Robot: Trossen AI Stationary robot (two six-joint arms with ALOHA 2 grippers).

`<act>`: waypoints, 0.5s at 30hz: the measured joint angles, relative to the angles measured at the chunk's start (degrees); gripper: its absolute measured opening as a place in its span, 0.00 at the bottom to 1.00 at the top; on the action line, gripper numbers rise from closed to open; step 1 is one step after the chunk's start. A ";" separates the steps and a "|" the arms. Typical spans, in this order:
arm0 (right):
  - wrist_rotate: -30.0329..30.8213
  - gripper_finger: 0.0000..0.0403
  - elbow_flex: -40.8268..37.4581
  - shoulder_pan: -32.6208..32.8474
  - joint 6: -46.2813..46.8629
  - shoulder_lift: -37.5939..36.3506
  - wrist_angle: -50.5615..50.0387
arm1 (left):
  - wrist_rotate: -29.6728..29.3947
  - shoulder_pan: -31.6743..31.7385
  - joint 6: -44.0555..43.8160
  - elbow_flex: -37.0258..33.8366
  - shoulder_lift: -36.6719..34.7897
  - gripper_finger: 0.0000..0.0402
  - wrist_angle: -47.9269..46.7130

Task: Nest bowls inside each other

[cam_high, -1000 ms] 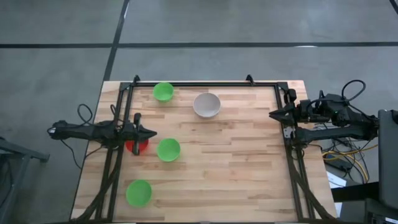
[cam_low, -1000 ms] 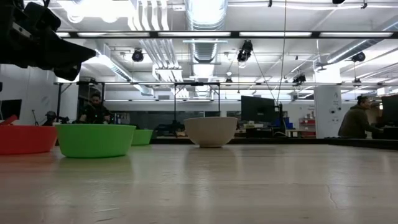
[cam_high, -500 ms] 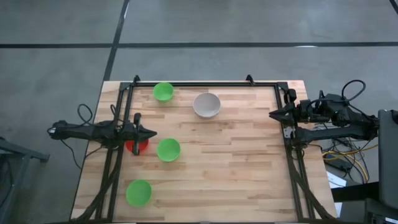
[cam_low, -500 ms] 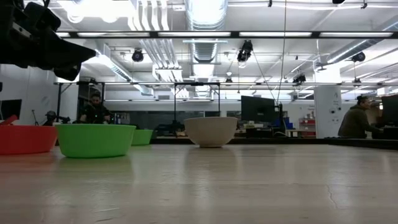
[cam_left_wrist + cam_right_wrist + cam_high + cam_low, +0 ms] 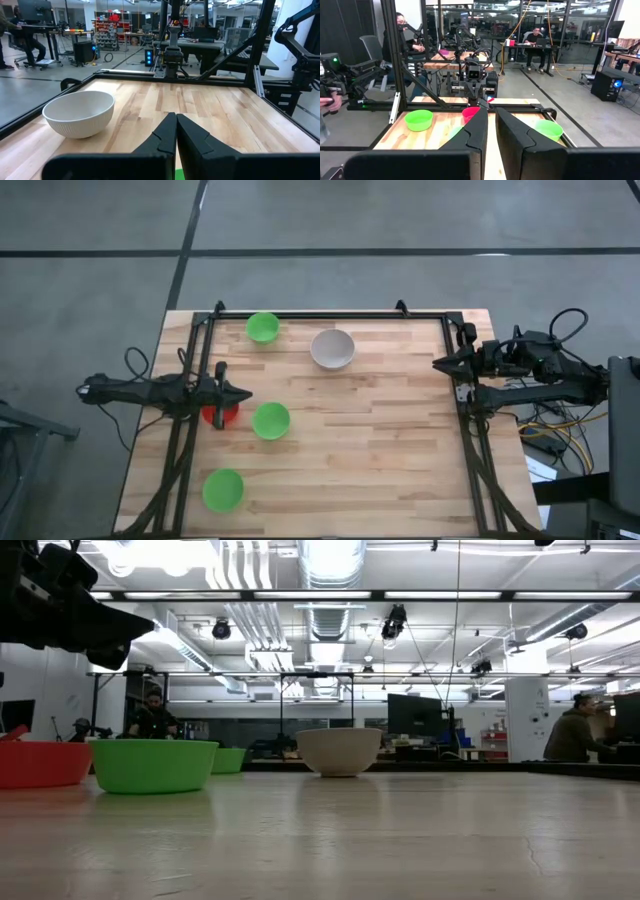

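Wooden table (image 5: 380, 450) carries five separate bowls. Left gripper (image 5: 243, 395), jaws closed and empty, hangs over the red bowl (image 5: 222, 415) at the left edge; right gripper (image 5: 440, 363) waits far off, nearly closed.

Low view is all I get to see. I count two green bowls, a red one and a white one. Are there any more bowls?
Observer: Yes, one more. The high view shows a third green bowl on its own near the table edge on the left arm's side.
Operator: What's the dark thing up in my corner?
Observer: That is the left gripper. Seen from above, it hangs over the edge of the red bowl.
Operator: Is it holding something?
Observer: No. The left wrist view shows its fingers shut together with nothing between them.
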 joint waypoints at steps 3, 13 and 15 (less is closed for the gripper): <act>0.00 0.08 0.01 -0.01 0.00 -0.01 0.01 | 0.00 0.00 -0.32 0.00 0.00 0.04 0.36; 0.00 0.08 0.01 0.00 0.00 -0.02 0.00 | 0.20 0.00 -0.90 -0.04 0.70 0.04 0.39; 0.00 0.08 0.00 -0.02 0.00 -0.02 0.00 | 0.39 0.01 -2.08 -0.04 0.72 0.04 0.40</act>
